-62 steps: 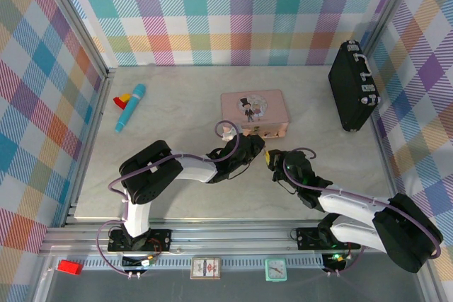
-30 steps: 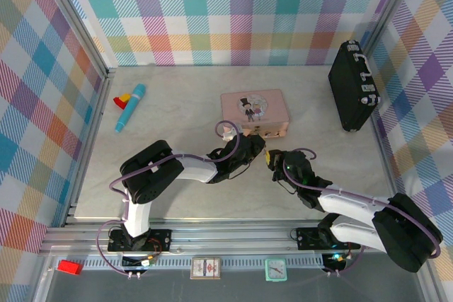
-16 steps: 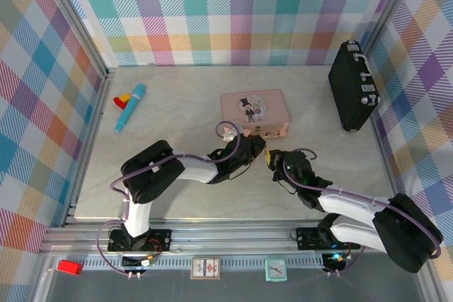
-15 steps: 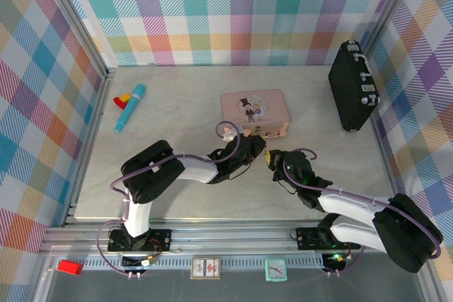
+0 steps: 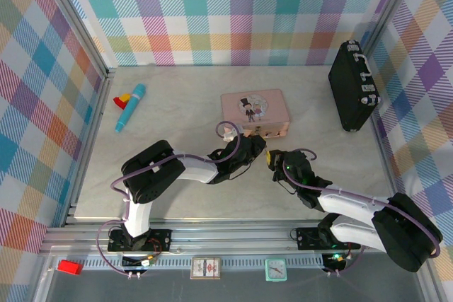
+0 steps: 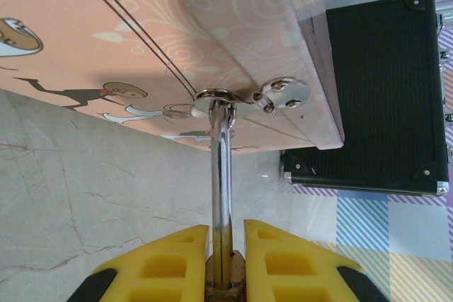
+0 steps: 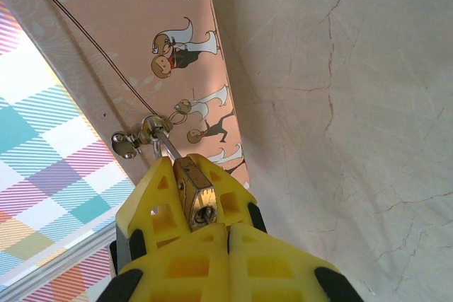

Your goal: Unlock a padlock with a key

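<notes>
**Keyhole engagement.** The left fingers [image 6: 170, 263] are narrowed on the brass body of the padlock [image 6: 221, 196]. Its shackle runs up through the hasp [image 6: 272, 93] on the near wall of the pink tin [image 5: 253, 107], which sits near the middle of the surface [image 5: 177, 125]. The right fingers [image 7: 276, 263] are pressed fully together just below the keyhole end of the body; whether the key is pinched between them cannot be told. This is judged to be the insert-and-turn step. The left arm should hold the body rigid while the right advances along the keyhole axis and then twists about it without side load, because the shackle is likely to swing in the hasp. The tin's wall and the left arm's own grip crowd the approach. A black case [image 5: 352, 86] and a blue marker [image 5: 130, 107] lie well apart.
</notes>
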Motion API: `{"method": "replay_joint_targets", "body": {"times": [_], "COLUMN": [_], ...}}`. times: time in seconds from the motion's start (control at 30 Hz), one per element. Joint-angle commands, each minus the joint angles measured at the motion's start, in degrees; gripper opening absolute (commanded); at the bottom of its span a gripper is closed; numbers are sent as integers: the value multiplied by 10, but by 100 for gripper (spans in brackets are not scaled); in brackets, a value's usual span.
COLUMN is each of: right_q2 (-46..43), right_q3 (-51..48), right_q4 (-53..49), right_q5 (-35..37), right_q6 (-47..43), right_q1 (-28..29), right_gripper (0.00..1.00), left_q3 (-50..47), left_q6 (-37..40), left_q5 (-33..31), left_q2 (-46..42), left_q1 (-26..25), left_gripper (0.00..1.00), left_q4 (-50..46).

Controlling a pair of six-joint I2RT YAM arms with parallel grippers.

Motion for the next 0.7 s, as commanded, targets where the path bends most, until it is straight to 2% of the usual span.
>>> {"method": "replay_joint_targets", "body": {"times": [0.0, 0.67], "right_q2": [-10, -24], "right_q3": [-3, 3], "right_q4": [-28, -27], "right_q5": [18, 12], "right_q6": [17, 10], "right_q1": [4, 5], "right_gripper": [0, 0], "left_q3": [20, 24], "left_q6": [14, 19], "left_q5": [-4, -4], "left_q2": [-13, -10], "left_q1": [-12, -12], "left_gripper": [0, 0], "left_q4": [82, 77]}}
